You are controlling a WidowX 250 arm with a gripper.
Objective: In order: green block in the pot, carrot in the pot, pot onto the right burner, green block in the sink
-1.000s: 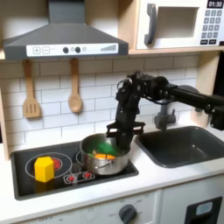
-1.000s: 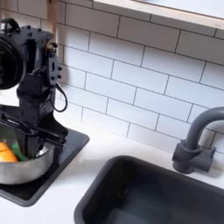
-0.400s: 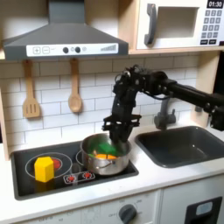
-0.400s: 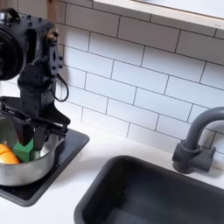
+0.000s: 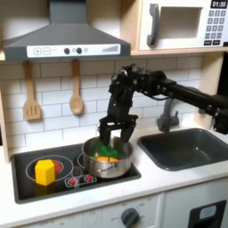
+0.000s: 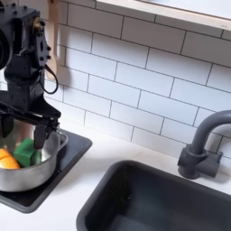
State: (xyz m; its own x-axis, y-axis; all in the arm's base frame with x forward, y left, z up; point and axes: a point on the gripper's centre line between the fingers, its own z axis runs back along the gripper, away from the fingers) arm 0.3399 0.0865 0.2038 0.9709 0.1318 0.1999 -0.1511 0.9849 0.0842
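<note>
Green block (image 6: 24, 150) in pot (image 6: 27, 171); gripper (image 6: 27, 135) spread above, arm bent downward.

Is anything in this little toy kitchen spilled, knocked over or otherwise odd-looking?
Nothing looks spilled or broken. The one curious thing is a yellow block standing on a burner where a pan would go. The pot sits upright on the other burner with the carrot and green block inside.
</note>
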